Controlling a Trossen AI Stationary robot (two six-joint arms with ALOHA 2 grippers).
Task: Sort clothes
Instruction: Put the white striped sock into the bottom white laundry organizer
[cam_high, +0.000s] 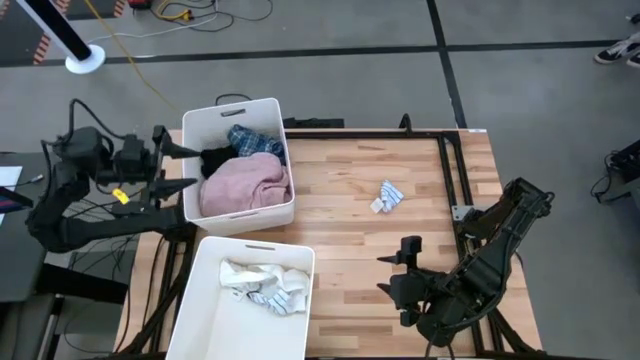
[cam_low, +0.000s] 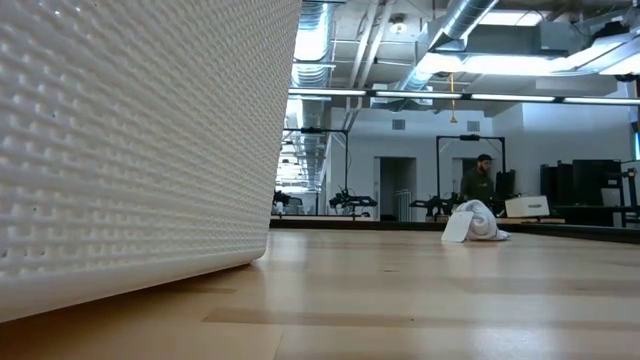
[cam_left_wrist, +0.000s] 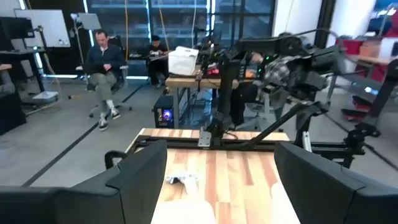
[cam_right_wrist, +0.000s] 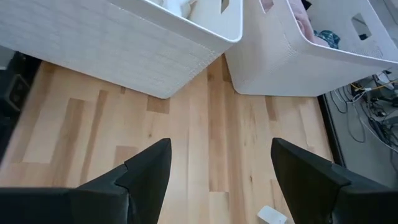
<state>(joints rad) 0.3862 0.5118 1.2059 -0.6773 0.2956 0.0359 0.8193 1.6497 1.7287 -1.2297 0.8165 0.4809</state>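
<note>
2 white bins (cam_high: 287, 165) stand at the left edge of the table (cam_high: 350, 220). The far bin holds 3 garments: 1 pink shirt (cam_high: 245, 185), 1 blue plaid shirt (cam_high: 252, 141) and 1 black top (cam_high: 215, 160). The near bin holds 1 heap of white socks (cam_high: 265, 283), and 1 more sock (cam_high: 387, 196) lies on the bare wood.
</note>
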